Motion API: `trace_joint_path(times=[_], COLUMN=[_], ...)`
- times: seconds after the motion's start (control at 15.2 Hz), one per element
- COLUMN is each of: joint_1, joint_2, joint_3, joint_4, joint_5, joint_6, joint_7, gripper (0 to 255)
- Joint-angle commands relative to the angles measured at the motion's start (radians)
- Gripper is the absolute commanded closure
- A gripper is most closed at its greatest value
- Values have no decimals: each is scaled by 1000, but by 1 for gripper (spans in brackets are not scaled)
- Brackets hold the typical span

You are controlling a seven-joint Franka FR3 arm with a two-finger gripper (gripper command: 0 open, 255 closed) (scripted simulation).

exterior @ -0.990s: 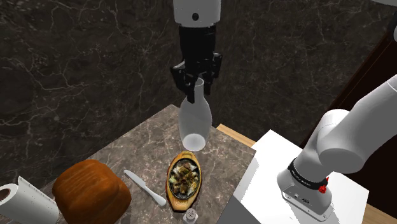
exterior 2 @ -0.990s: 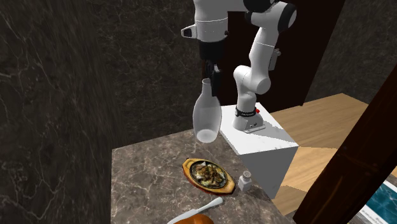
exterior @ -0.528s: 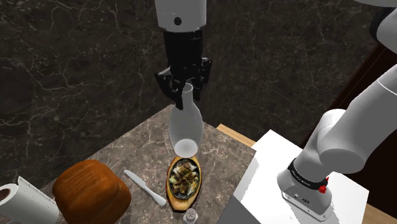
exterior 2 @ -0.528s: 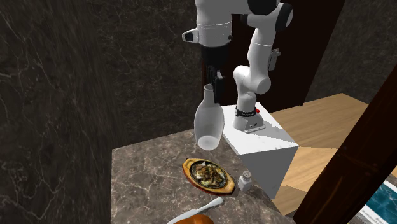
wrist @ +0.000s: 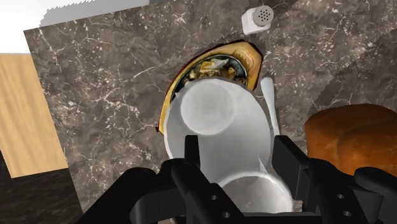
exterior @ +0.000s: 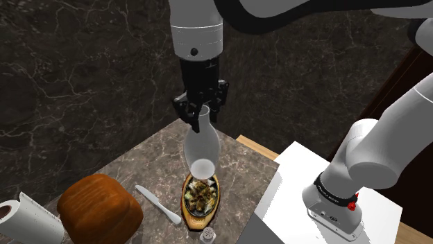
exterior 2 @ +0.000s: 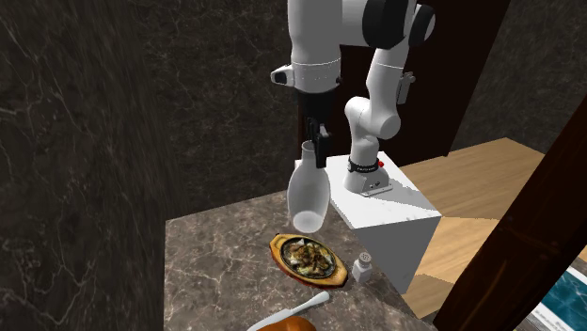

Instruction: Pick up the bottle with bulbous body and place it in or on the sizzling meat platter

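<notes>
A pale grey bottle with a bulbous body (exterior: pixel 201 148) (exterior 2: pixel 308 193) (wrist: pixel 219 121) hangs in the air, slightly tilted. My black gripper (exterior: pixel 200 111) (exterior 2: pixel 316 143) (wrist: pixel 236 159) is shut on its neck. Just below the bottle's base lies the sizzling meat platter (exterior: pixel 200 201) (exterior 2: pixel 307 257) (wrist: pixel 242 59), an oval wooden board with a dark dish of browned meat, resting on the marble table (exterior: pixel 139 166) (exterior 2: pixel 216 273) (wrist: pixel 108 83). The bottle hides most of the platter in the wrist view.
A white knife (exterior: pixel 157 204) (exterior 2: pixel 299 307) (wrist: pixel 267 102) lies beside the platter. A brown loaf (exterior: pixel 99 208) (wrist: pixel 347 137) and a paper roll (exterior: pixel 28 220) sit toward the shoulder view's left. A white shaker (exterior: pixel 207 236) (exterior 2: pixel 362 268) (wrist: pixel 259 17) stands near the white stand (exterior: pixel 326 201) (exterior 2: pixel 390 202).
The arm has carried the bottle toward the shoulder view's left and downward, from beyond the platter to just above it. The grip is unchanged.
</notes>
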Motion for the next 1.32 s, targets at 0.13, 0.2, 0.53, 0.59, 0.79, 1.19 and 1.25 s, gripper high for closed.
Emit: trace_joint_path(times=[0.13, 0.2, 0.53, 0.59, 0.79, 1.19, 1.25], joint_1=[2, 2, 4, 5, 6, 8, 8], joint_2=[-7, -8, -8, -7, -3, 12, 12], joint_3=[1, 2, 6, 6, 10, 17, 17], joint_4=[-64, -78, -145, -157, -194, -262, -265], joint_5=[4, 5, 7, 7, 7, 4, 4], joint_6=[58, 72, 139, 152, 192, 273, 277], joint_7=[-6, -6, -9, -10, -10, -9, -9], gripper=[255, 255, 255, 255, 255, 255, 255])
